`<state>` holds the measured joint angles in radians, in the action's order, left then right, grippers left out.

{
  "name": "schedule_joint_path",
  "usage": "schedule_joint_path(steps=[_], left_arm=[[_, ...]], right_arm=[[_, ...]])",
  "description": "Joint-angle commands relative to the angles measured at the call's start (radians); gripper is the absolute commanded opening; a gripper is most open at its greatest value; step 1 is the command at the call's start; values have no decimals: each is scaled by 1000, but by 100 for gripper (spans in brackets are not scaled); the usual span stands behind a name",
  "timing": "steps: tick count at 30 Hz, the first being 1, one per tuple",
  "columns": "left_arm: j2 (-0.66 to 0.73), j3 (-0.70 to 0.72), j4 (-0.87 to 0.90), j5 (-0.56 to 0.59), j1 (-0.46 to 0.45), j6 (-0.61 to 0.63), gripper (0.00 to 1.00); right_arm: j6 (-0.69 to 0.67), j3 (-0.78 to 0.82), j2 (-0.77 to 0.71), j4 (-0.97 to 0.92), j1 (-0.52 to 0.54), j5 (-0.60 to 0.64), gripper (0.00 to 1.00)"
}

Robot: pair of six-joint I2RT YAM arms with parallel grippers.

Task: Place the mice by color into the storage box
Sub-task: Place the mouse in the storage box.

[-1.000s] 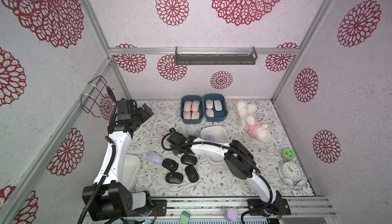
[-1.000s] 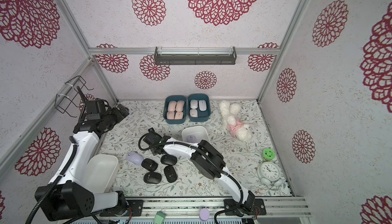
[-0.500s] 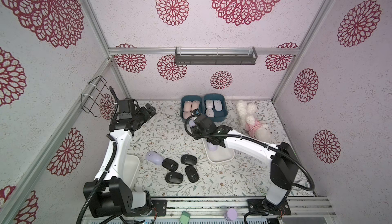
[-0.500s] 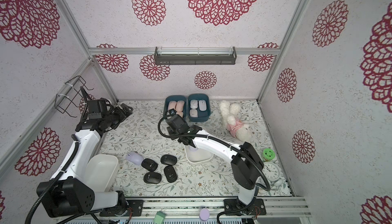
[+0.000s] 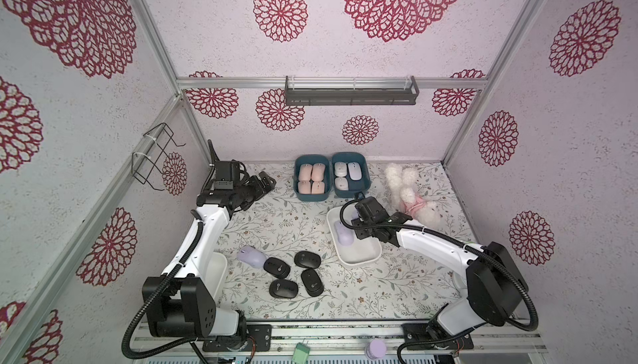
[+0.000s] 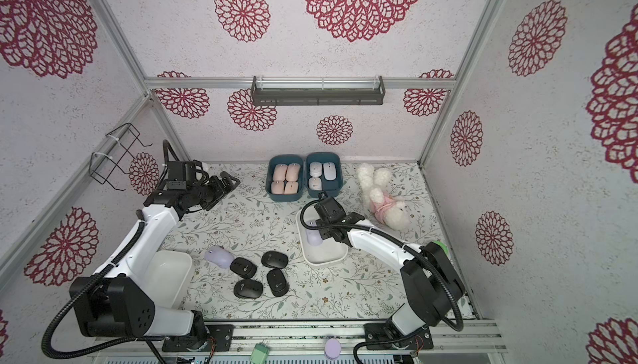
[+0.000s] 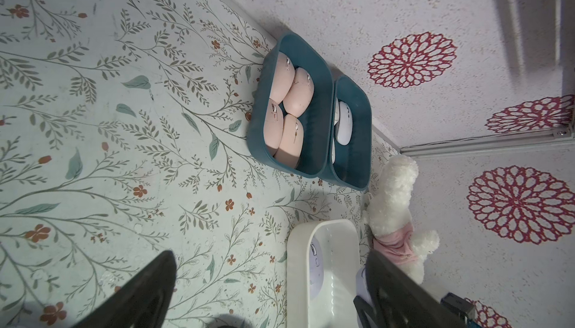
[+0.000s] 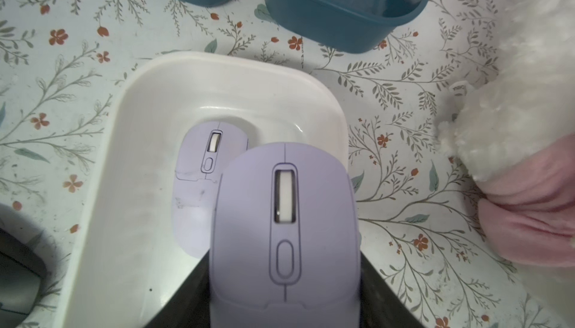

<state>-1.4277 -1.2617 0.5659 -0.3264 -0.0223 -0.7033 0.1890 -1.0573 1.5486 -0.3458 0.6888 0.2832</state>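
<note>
My right gripper [image 8: 284, 279] is shut on a lilac mouse [image 8: 284, 233] and hangs over the back end of the white storage box [image 5: 360, 258]. A second lilac mouse [image 8: 202, 171] lies inside that box. A third lilac mouse [image 5: 252, 256] rests on the table beside several black mice [image 5: 283, 288]. Several peach-pink mice [image 5: 311, 179] fill the left teal box [image 5: 296, 181]. Three white or pale mice [image 5: 347, 174] lie in the right teal box [image 5: 366, 179]. My left gripper [image 5: 264, 184] is open and holds nothing at the back left, with both fingers [image 7: 140, 289] wide apart.
A white plush toy [image 5: 411, 193] with a pink garment lies right of the teal boxes, close to my right wrist. Another white box [image 5: 219, 272] sits under my left arm. A shelf [image 5: 350, 91] hangs on the back wall, a wire rack [image 5: 153, 158] on the left wall.
My right arm has swung from the middle-left of the table, near the black mice, back and rightward to over the white box. My left gripper has shifted slightly.
</note>
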Motion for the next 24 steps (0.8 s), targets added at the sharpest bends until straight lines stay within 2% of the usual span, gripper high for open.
schedule_joint_path(steps=[1,12,24], left_arm=[[-7,-27,4,3,-2,17,97],[-3,-28,8,13,-2,19,97],[-5,-32,13,13,-3,23,97]], right_arm=[[-52,-24,29,54,-15,-32,52],[10,-61,179,85,-26,-23,53],[11,-95,239,77,-26,21,66]])
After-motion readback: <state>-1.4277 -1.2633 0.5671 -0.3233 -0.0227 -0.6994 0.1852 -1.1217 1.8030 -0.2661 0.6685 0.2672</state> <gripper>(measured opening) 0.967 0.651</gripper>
